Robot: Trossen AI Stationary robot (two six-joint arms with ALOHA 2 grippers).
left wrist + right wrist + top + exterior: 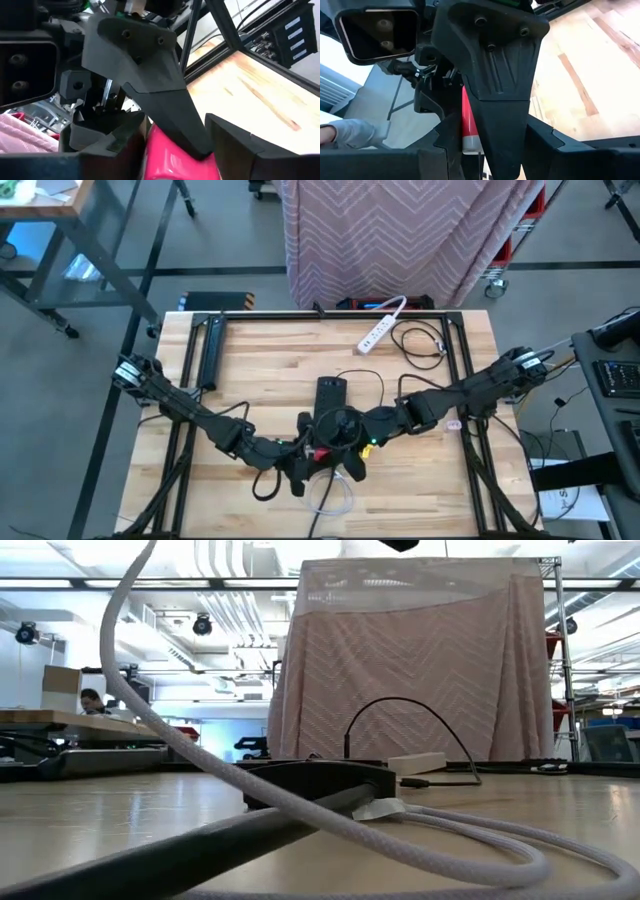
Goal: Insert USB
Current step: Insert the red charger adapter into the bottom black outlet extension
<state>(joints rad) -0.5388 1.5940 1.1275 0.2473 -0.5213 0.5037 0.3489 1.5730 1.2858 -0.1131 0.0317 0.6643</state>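
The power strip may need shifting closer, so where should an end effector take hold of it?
Grip the power strip across its narrow width near mid-length, coming down from above. It lies flat and slanted on the table, so turn the grip square to that slant, probably clear of the end where its white cord leaves.

Left wrist view: other arm's big dark finger points down in the middle, tip touching a shiny pink thing. Left gripper's own dark fingers sit on both sides of the pink thing. Light wood table behind, w/ black frame bars.
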